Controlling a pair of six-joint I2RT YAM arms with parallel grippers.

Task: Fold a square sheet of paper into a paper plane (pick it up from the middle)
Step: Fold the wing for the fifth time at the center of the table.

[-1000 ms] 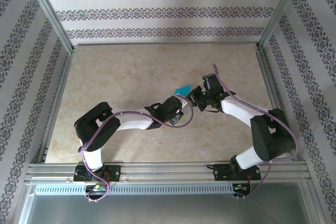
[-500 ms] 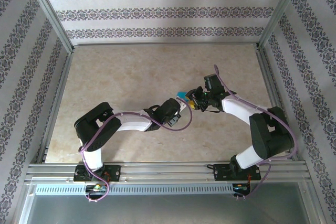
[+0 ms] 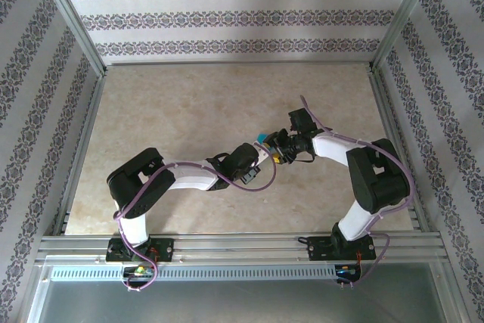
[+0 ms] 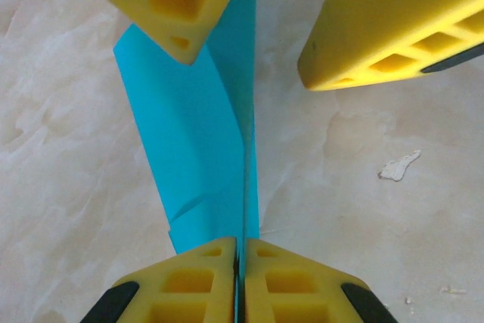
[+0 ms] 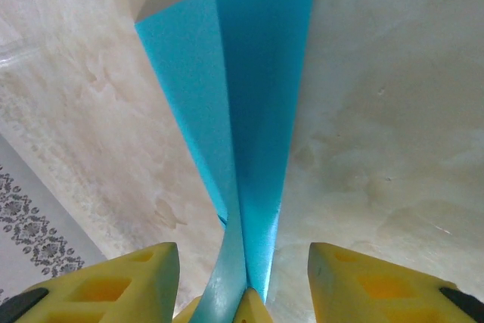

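The narrow, creased, folded teal-blue sheet of paper point(image 4: 197, 134) is held above the beige marbled tabletop point(image 3: 189, 111), just right of centre. The left gripper point(image 4: 240, 251) pinches it, yellow fingers pressed together. The right gripper point(image 5: 242, 259) straddles it, fingers spread.

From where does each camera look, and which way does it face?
Top external: above and behind the bases, facing down at the table; left arm and right arm meet at the blue paper.
Left wrist: on the left arm, looking along its left fingers, shut on the paper.
Right wrist: on the right arm, looking along its open right fingers.
Both wrist views share the paper and the other arm's fingers.
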